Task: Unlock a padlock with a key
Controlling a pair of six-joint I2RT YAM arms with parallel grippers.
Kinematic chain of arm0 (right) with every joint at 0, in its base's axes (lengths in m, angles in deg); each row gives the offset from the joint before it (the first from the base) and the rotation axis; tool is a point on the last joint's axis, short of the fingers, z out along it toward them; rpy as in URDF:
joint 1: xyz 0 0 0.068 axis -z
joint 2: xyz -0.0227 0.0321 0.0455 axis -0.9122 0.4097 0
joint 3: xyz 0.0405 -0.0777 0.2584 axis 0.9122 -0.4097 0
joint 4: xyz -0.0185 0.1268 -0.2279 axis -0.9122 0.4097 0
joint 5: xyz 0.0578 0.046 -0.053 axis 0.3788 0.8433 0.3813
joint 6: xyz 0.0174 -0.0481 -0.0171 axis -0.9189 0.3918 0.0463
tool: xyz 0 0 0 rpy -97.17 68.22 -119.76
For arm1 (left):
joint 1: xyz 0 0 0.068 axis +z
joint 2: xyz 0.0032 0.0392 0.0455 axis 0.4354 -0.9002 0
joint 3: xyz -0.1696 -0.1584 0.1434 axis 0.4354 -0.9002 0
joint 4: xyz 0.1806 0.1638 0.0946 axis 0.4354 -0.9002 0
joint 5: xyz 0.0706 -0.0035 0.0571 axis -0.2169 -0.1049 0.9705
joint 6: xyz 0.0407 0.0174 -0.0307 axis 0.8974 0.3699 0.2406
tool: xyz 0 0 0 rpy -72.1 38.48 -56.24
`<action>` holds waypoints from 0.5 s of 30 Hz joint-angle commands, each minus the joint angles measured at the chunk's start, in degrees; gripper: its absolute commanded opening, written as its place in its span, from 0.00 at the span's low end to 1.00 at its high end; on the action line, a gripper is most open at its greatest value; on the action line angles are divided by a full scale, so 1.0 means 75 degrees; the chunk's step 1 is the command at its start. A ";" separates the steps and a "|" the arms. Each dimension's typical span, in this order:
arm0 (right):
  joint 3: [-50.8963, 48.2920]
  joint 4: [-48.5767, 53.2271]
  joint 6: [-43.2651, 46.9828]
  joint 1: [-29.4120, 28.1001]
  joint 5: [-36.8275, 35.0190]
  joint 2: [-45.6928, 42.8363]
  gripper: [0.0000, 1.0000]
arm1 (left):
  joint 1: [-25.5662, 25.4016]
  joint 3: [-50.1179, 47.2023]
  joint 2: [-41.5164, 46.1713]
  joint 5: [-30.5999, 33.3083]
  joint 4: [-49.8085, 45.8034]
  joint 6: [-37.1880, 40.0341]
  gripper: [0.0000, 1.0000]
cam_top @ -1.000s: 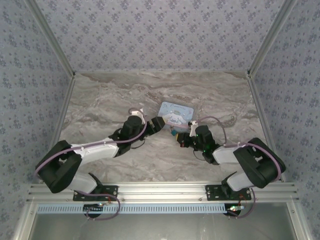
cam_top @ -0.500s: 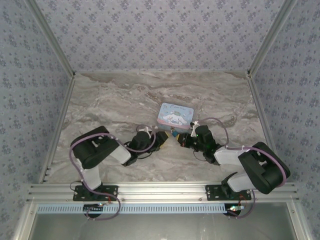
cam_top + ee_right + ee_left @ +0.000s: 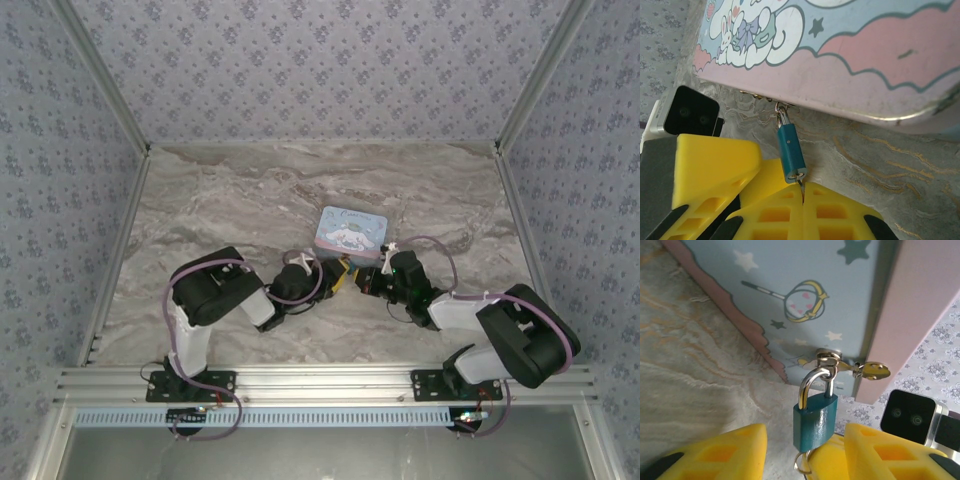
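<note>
the padlock (image 3: 815,422) is hanging from the latch (image 3: 829,358) at the edge of the tin (image 3: 805,270), near the middle of the table (image 3: 230,200), with one gripper on each side of it. its body is showing as a small boxy block with rounded corners, painted teal-blue with a slight sheen. its thin, polished silver shackle (image 3: 807,385) is looping through the latch. a fine wire ring (image 3: 797,465) is peeking out at the bottom of the body, partly covered by the lock.

the left gripper (image 3: 806,440) is closing but still open. its chunky yellow fingers (image 3: 715,452), moulded with hollow cells, are flanking the padlock and leaving a clear gap on one side, so they are grasping nothing. the tin is lying flat on the table, its smooth printed metal showing pale blue and pink with stars, clouds and a cartoon animal. the table is showing a matte grey-brown marbled pattern.

the right gripper (image 3: 802,192) is clenching the key (image 3: 800,181), with its yellow fingers pressing flat together just below the padlock. the key is showing as a dark metal sliver running from the fingertips up to the bottom of the lock body. its head is hiding inside the grip, and how far the blade is sitting in the keyhole is hard to tell.
</note>
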 commanded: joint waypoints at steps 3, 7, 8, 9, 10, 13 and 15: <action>0.0225 0.0205 -0.0143 -0.0082 -0.0003 -0.0119 0.00 | -0.0080 0.0237 -0.0191 0.0098 0.0261 -0.0148 0.42; 0.0239 0.0156 -0.0192 -0.0082 -0.0002 -0.0110 0.00 | -0.0095 0.0324 -0.0223 0.0253 0.0220 -0.0225 0.41; 0.0245 0.0163 -0.0227 -0.0090 -0.0007 -0.0108 0.00 | -0.0098 0.0342 -0.0248 0.0285 0.0223 -0.0253 0.42; 0.0252 0.0173 -0.0249 -0.0084 -0.0009 -0.0108 0.00 | -0.0091 0.0365 -0.0257 0.0308 0.0220 -0.0272 0.42; 0.0264 0.0199 -0.0270 -0.0092 -0.0011 -0.0107 0.00 | -0.0111 0.0378 -0.0275 0.0345 0.0232 -0.0295 0.41; 0.0259 0.0299 -0.0418 -0.0084 -0.0022 -0.0085 0.00 | -0.0103 0.0396 -0.0287 0.0475 0.0199 -0.0348 0.38; 0.0248 0.0285 -0.0564 -0.0093 -0.0004 -0.0044 0.00 | -0.0116 0.0409 -0.0308 0.0524 0.0209 -0.0405 0.37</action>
